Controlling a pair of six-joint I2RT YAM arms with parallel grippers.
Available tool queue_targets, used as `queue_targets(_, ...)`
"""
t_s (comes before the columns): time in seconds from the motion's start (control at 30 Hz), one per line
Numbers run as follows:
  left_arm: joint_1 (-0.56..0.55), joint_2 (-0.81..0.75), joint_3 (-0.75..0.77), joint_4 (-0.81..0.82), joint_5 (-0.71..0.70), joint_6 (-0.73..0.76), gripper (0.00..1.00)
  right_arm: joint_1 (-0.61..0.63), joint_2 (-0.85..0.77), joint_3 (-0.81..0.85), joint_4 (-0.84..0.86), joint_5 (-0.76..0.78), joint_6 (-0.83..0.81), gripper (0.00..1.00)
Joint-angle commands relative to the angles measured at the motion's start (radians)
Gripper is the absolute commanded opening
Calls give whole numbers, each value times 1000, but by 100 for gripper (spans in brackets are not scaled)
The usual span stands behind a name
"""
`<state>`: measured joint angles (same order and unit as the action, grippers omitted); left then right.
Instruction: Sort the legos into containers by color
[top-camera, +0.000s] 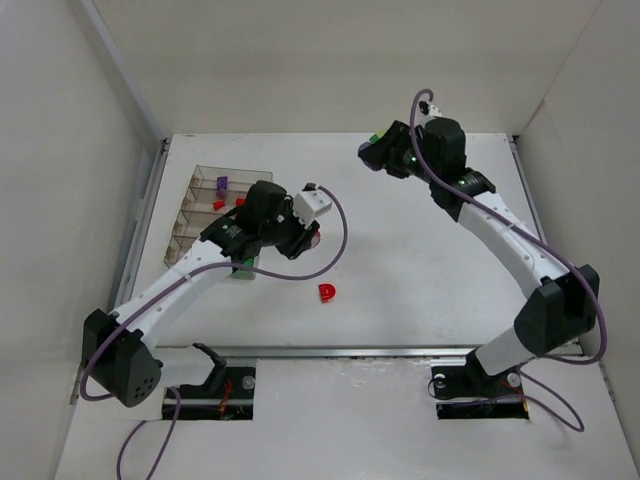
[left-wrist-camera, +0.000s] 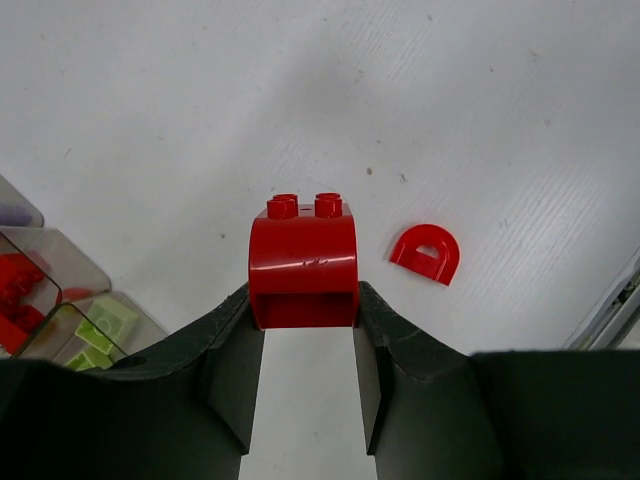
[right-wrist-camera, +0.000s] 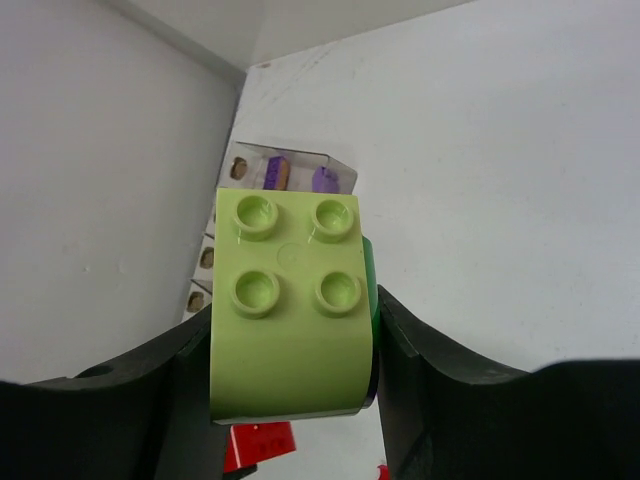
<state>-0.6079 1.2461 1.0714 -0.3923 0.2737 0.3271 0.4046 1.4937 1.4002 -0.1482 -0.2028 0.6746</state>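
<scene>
Red arched brick (left-wrist-camera: 303, 262) is clamped between the fingers of the left end effector (left-wrist-camera: 304, 302), well above the white bench (left-wrist-camera: 450, 100). Yellow-green four-stud brick (right-wrist-camera: 290, 320), with a dark green piece (right-wrist-camera: 369, 282) touching its back, is gripped by the right end effector (right-wrist-camera: 292, 350) over the far part of the bench. One red half-round piece (top-camera: 327, 291) lies loose near the left end effector. Clear divided box (top-camera: 200, 178) stands at the bench's left side; purple, red and yellow-green bricks lie in separate rows.
</scene>
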Motion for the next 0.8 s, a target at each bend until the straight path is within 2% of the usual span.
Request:
queue_targets(0.0,20,-39,-4,9,16,34,0,5,69,45,61,23,6,0)
queue_targets(0.07,49,1,-4,33,-50,-11,0,5,94,56,61,11,17,0)
queue_targets(0.17,181,99,54,18,-141,-123,0,5,125,56,61,0,26,0)
queue_targets(0.2,221,184,85,1,-162,-158,0,5,138,56,61,-10,26,0)
queue_targets(0.23,300,228,154,-19,-174,-195,0,5,149,65,61,-10,26,0)
queue_targets(0.3,379,338,214,-66,-133,-269,0,5,149,65,61,-10,17,0)
queue_targets(0.33,445,363,252,-66,-111,-290,0,5,161,65,61,-20,17,0)
queue_targets(0.47,558,421,272,-14,-77,-373,0,5,171,86,61,-29,17,0)
queue_targets(0.57,621,444,272,38,-65,-385,0,5,184,97,61,-29,17,0)
queue_targets(0.77,661,464,263,119,-65,-350,0,5,241,143,61,-73,17,0)
